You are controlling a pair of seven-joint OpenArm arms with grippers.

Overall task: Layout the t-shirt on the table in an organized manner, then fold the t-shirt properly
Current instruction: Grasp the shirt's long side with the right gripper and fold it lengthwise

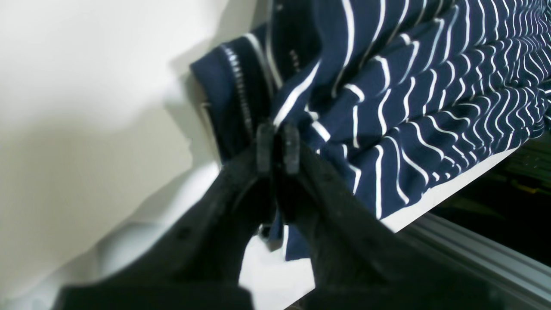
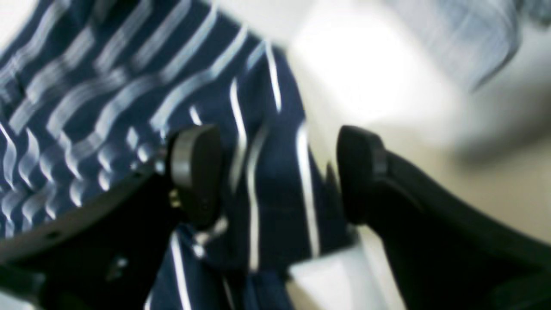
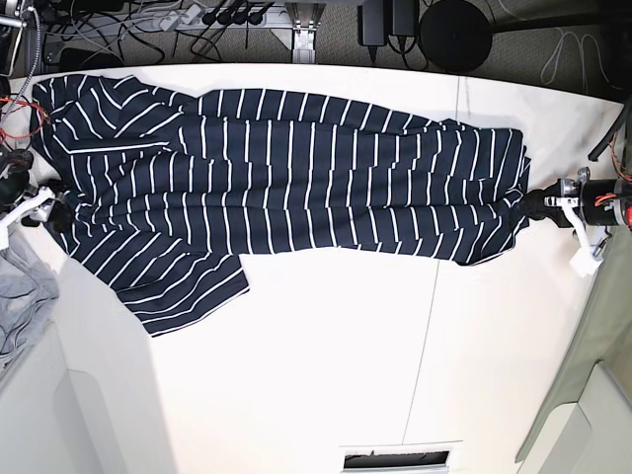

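T-shirt (image 3: 286,173) stretched between pincers: left pincer (image 1: 278,148) pinching hem, right pincer (image 2: 275,172) spread astride edge.

1. The broad matte white bench (image 3: 326,375) has a thin dark seam running from 12 to 6 o'clock.
2. The navy white-striped fabric t-shirt (image 3: 286,183) lies spread from 9 to 3 o'clock.
3. A plain grey cloth (image 3: 20,301) lies at 9 o'clock.

t-shirt (image 3: 296,178): we see dark navy fabric with thin white stripes, widely spaced.
table (image 3: 326,365): we see matte white, with one thin dark seam line.
cloth (image 3: 22,301): we see plain light grey.
left gripper (image 1: 278,148): we see black.
right gripper (image 2: 275,172): we see black.
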